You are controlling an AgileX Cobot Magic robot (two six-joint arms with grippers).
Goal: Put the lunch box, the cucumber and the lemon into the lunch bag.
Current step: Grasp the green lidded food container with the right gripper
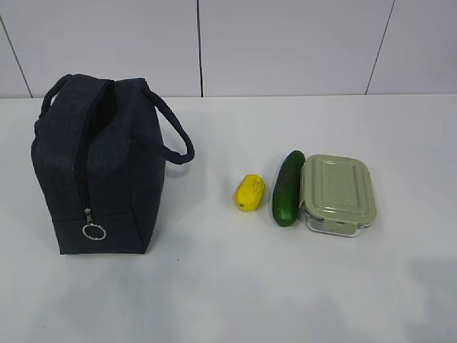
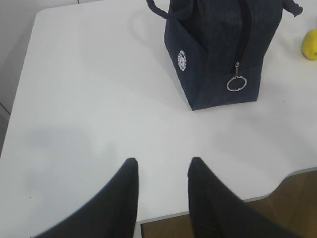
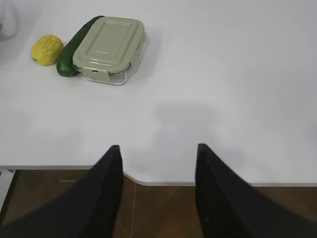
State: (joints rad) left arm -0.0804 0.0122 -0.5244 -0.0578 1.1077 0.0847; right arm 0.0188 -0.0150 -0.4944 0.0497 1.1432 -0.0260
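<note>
The dark navy lunch bag (image 1: 100, 164) stands upright at the left of the white table, its zipper open down the near face with a silver ring pull (image 1: 93, 231). To its right lie the yellow lemon (image 1: 249, 192), the dark green cucumber (image 1: 288, 187) and the lunch box (image 1: 337, 194) with its sage-green lid, cucumber touching the box. Neither arm shows in the exterior view. My left gripper (image 2: 162, 166) hangs open over the table's front edge, well short of the lunch bag (image 2: 218, 49). My right gripper (image 3: 158, 151) is open and empty, far from the lunch box (image 3: 110, 48), cucumber (image 3: 74, 49) and lemon (image 3: 47, 49).
The white table (image 1: 235, 286) runs to a grey panelled wall behind. Its front edge with a rounded notch (image 3: 141, 181) lies under my right gripper, brown floor below. Bare table surface lies between the bag and the lemon.
</note>
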